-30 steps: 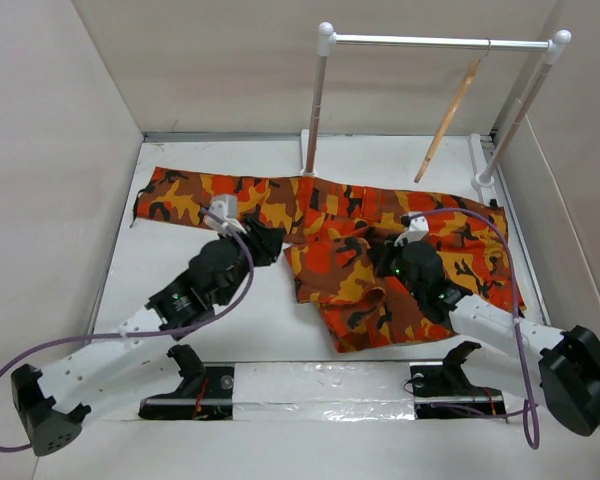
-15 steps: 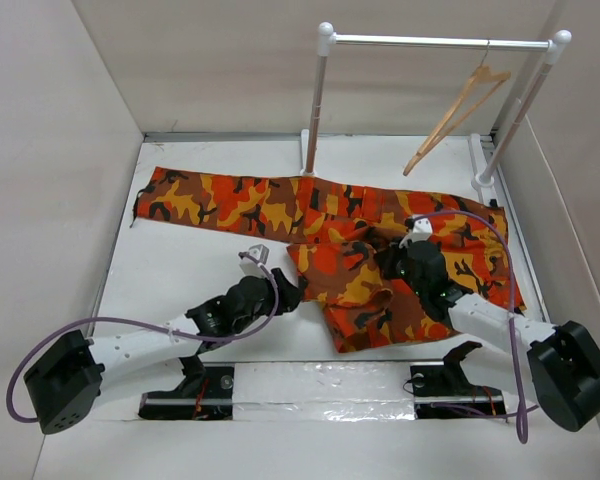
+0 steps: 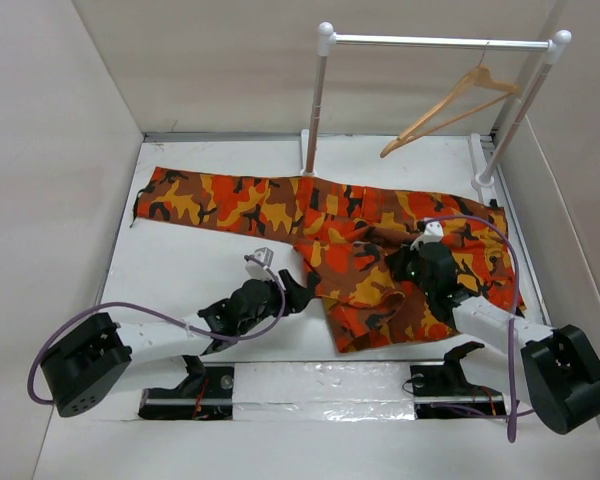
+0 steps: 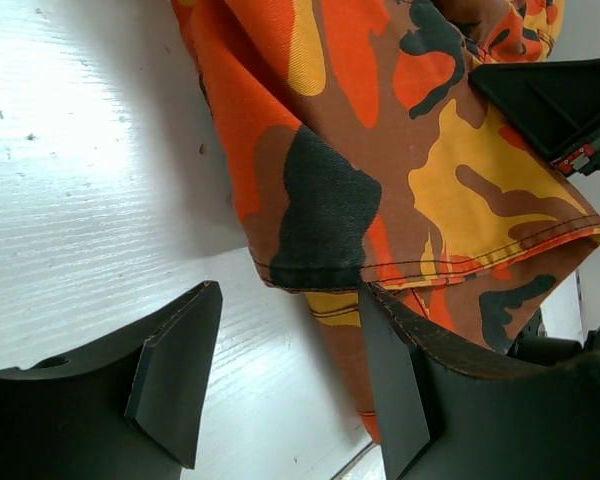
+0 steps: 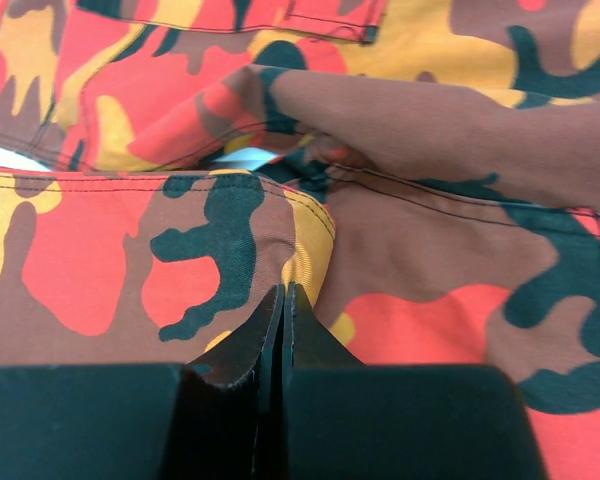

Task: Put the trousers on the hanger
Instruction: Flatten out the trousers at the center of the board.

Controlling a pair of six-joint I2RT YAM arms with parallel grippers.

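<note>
The trousers [image 3: 240,205] lie flat on the table [image 3: 180,270], one leg stretched toward the far left corner, the other folded back toward the near edge. The left gripper [image 3: 302,290] sits low beside that folded leg's hem, jaws apart and empty, judged to be lined up to take the hem. The right gripper [image 5: 283,295] rests on the seat area, fingers together; whether a fold is pinched cannot be told. It probably pins the cloth. The hanger [image 3: 477,76] hangs bare from the white rack [image 3: 430,42] at the far right corner.
</note>
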